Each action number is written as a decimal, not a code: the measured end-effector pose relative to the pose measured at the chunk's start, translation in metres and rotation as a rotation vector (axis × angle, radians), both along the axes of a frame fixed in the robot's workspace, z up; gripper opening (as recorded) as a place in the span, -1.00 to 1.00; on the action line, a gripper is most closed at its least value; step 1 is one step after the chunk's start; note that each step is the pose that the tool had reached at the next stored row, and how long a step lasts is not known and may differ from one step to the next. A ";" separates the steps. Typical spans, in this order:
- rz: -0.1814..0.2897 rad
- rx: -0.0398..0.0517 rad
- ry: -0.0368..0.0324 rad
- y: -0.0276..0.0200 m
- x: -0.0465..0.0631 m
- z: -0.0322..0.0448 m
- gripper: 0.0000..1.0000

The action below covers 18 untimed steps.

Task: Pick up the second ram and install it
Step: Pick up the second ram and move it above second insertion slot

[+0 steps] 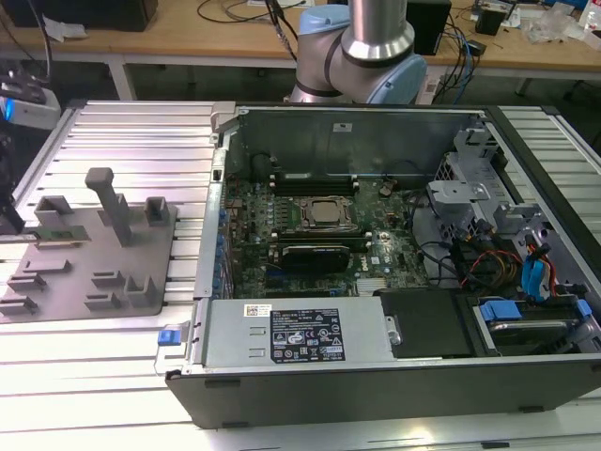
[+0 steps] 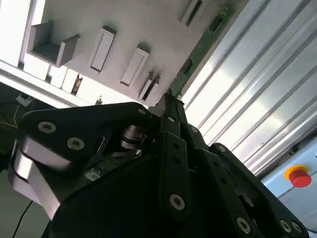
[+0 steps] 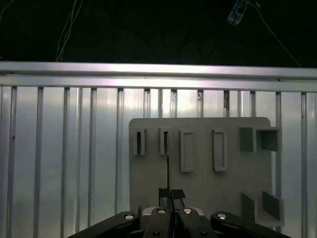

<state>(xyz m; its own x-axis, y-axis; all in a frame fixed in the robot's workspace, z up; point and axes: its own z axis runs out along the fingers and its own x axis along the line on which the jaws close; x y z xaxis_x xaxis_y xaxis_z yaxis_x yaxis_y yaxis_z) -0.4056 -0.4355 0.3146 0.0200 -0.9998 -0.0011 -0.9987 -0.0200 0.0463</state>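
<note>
Here, black gripper [image 3: 168,194] narrow, seemingly clamped on end of long flat green circuit-board second ram [image 2: 200,47]; ram at grey slotted plastic fixture plate [image 3: 208,188].

Exterior view high over computer case [image 1: 376,387]; both wrist views near fixture plate [image 3: 203,186].

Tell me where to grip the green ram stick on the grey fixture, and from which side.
Pinch the second ram across its flat faces near the end by the tool, likely from above: it stands on edge, faces exposed.
</note>
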 end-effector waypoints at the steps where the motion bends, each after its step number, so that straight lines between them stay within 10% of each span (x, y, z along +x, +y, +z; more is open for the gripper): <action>1: 0.000 -0.0001 0.0001 0.0000 0.000 0.0063 -0.82; 6: 0.000 -0.0001 -0.0001 0.0001 0.000 0.0462 -0.82; 18: 0.000 -0.0001 -0.0001 0.0004 0.000 0.1030 -0.82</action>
<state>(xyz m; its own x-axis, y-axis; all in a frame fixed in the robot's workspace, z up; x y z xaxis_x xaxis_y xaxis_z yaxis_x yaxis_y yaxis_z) -0.4053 -0.4352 0.4177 0.0198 -0.9998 -0.0010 -0.9987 -0.0198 0.0462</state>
